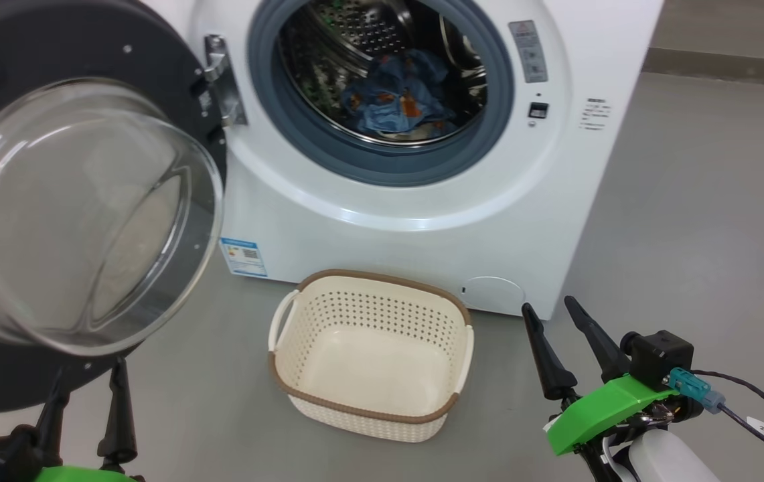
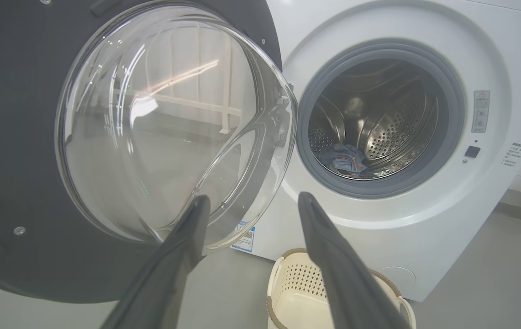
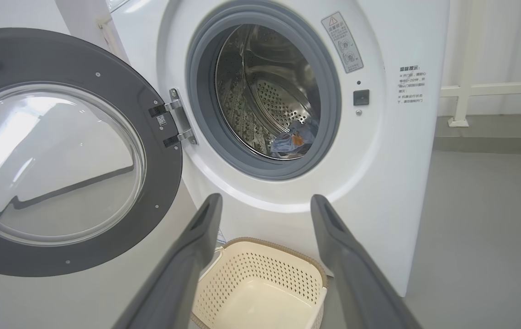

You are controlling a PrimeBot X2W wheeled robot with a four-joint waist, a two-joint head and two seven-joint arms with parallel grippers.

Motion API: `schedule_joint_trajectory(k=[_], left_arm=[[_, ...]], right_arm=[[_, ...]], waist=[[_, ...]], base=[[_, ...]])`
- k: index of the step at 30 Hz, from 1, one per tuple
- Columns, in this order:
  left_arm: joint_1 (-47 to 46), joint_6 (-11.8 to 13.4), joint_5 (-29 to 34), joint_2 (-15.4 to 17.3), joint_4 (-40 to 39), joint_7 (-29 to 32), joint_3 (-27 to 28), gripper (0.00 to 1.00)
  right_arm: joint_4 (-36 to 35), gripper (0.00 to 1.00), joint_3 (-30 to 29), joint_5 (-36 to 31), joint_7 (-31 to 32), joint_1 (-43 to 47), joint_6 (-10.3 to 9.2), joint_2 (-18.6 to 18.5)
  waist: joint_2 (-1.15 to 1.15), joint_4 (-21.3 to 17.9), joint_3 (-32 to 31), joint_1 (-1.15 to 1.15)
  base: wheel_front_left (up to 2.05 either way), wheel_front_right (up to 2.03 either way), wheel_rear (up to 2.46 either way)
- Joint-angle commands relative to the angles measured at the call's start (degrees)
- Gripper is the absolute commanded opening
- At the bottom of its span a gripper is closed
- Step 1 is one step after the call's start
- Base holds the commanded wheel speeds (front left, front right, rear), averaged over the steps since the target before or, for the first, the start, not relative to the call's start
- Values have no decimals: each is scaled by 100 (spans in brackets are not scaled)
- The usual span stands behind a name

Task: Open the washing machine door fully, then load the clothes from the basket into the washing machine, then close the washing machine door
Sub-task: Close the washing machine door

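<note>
a: door [image 1: 154, 60] position?
b: we see it swung wide at the left of the washer [image 1: 422, 227], its glass bowl [image 1: 80, 214] facing us.
a: clothes [image 1: 398, 94]?
b: we find them low inside the drum [image 1: 355, 40]. the basket [image 1: 368, 314] stands on the floor [image 1: 690, 234] just in front of the washer.
a: grippers?
b: left gripper [image 1: 89, 375] sits at the door's lower edge, fingers spread, holding nothing. right gripper [image 1: 547, 304], right of the basket, is likewise spread and bare.
</note>
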Motion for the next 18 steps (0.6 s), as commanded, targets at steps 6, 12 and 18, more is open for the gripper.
schedule_joint_trajectory(k=[6,12,18], left_arm=[[-82,113,107,221,-205,51,155,100],[-81,136,89,236,-212,69,140,100],[-60,159,55,226,-206,76,125,100]], right_arm=[[-87,100,175,90,-47,-26,42,-15],[-80,100,176,111,-47,-16,42,-17],[-76,100,203,147,-47,-16,42,-3]], waist=[[0,507,-75,0],[0,754,-96,0],[0,950,-121,0]], base=[[0,0,0],[0,0,0],[0,0,0]])
